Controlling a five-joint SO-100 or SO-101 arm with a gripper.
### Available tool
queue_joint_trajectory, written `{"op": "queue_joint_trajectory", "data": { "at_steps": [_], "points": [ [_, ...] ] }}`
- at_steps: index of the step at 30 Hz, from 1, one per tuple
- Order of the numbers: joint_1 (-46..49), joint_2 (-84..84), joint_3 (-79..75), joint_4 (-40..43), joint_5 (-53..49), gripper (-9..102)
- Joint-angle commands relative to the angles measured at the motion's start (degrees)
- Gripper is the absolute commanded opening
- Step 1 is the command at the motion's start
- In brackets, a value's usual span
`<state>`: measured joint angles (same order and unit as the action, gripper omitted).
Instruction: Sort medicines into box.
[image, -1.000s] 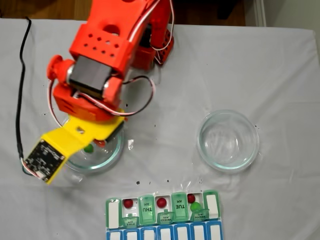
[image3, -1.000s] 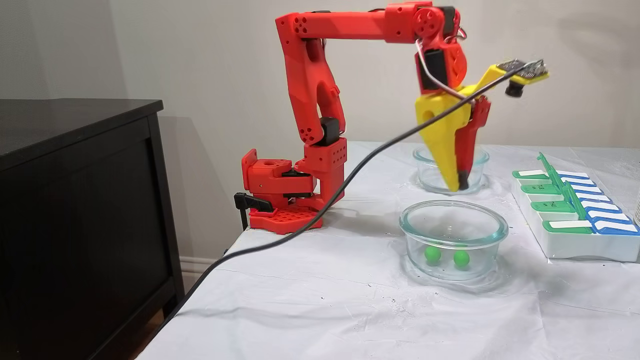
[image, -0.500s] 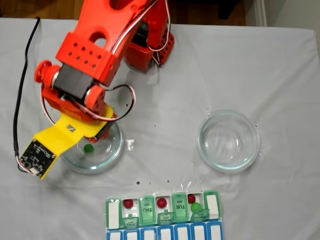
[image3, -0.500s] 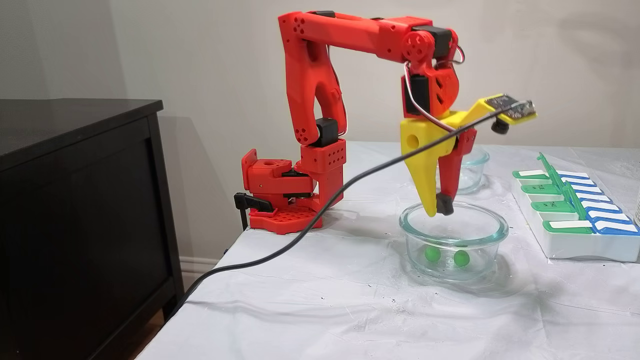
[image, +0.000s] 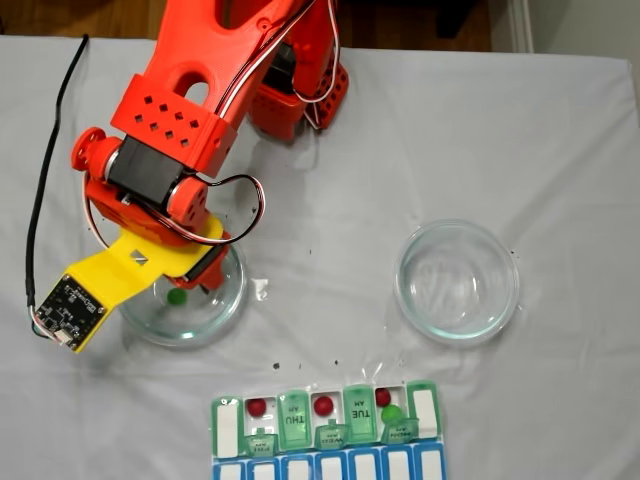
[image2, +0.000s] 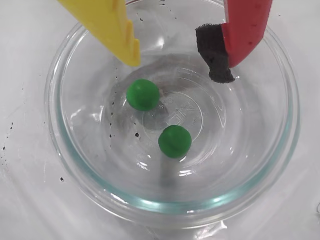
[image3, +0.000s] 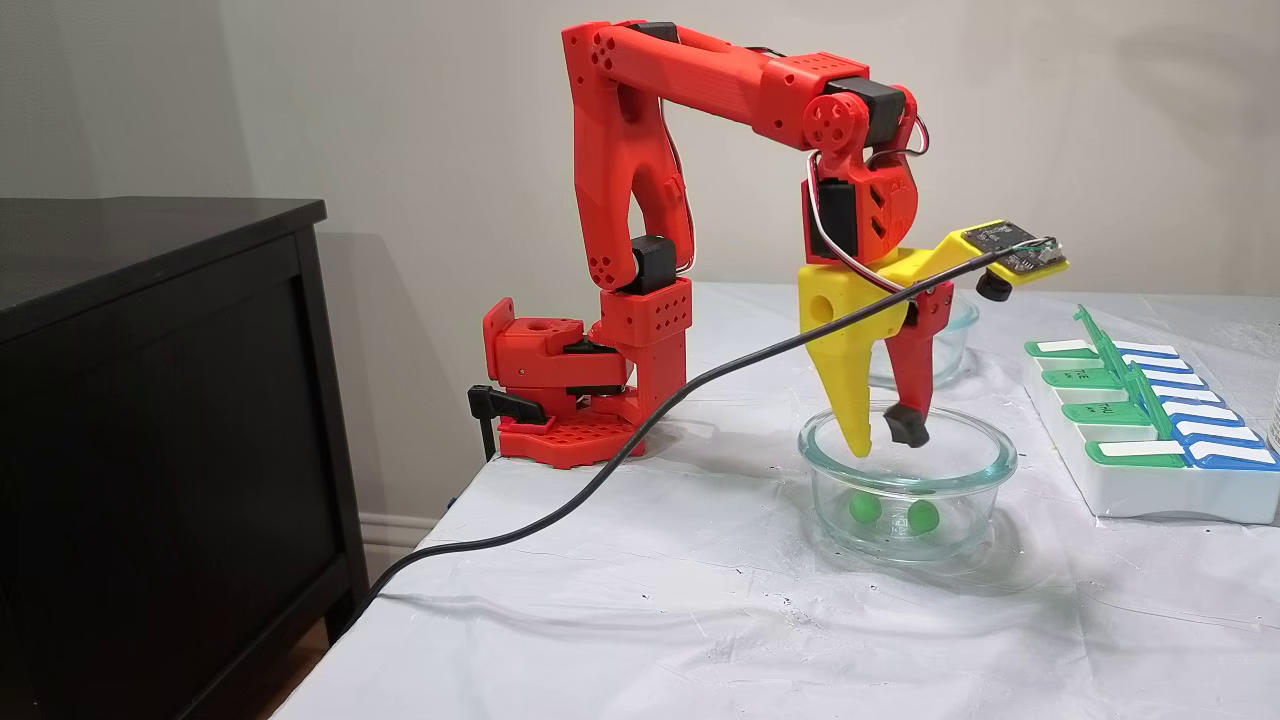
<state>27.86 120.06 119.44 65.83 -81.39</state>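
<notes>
Yellow-and-red two-finger gripper (image2: 177, 62) hung w/ jaws well apart, holding nothing, tips just inside the round clear glass dish (image2: 55, 150) w/ two bright green balls (image2: 143, 94) (image2: 174, 141) on its bottom. Flat green-lidded weekly pill organizer (image: 225, 428) sat at table's bottom edge in a fixed view, w/ three dark red balls (image: 257, 407) & one green in open compartments. Second glass dish (image: 458, 281) stood to the right.

Bright, even indoor light throughout; soft shadows beneath the glass dish (image3: 906, 500) on the pale worktop (image3: 640, 620); small glints on its rim; slightly soft focus in the wrist view.
</notes>
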Motion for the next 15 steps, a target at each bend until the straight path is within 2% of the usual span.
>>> {"op": "queue_joint_trajectory", "data": {
  "at_steps": [1,15],
  "points": [
    [0.4,-0.1,0.0,-2.4,0.4,24],
    [0.3,-2.0,4.3,-9.8,0.9,25]
  ]
}}
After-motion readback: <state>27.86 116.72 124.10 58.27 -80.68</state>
